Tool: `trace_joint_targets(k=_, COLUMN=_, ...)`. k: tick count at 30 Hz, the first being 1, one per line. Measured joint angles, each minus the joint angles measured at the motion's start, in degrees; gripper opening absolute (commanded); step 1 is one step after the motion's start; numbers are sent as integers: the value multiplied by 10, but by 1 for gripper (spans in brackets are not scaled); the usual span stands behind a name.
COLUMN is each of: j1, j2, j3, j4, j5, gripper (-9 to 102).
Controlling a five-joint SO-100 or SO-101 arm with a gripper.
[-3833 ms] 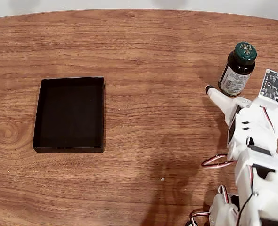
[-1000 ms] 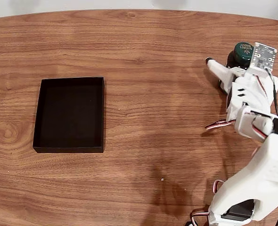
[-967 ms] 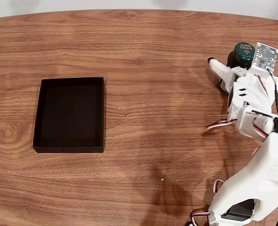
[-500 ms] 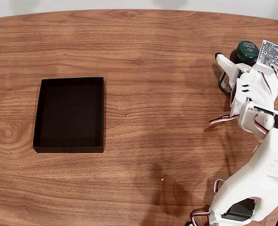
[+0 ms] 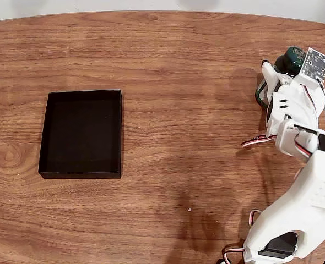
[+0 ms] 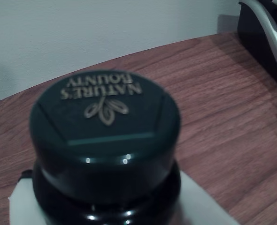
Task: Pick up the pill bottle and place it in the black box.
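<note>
The bottle (image 5: 288, 59) stood at the far right of the wooden surface (image 5: 179, 66) in the fixed view, mostly hidden behind the white arm (image 5: 294, 118). The end effector (image 5: 272, 74) sat around it, one finger (image 5: 269, 70) against its left side; it gripped the bottle. In the wrist view the green cap (image 6: 105, 122) sat close below the camera. The box (image 5: 81, 133) lay well apart, at the left.

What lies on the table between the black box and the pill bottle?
In the fixed view, only bare wooden table separates the black box from the pill bottle.
</note>
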Motion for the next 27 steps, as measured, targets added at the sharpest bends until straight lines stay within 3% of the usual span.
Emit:
trace_joint_targets(k=12, j1=-30, j2=44, j3=55, j4=-9, j5=-8, gripper=16)
trace_joint_targets(k=27, j1=-105, j2=217, j3=198, j4=1, j5=-8, gripper=16)
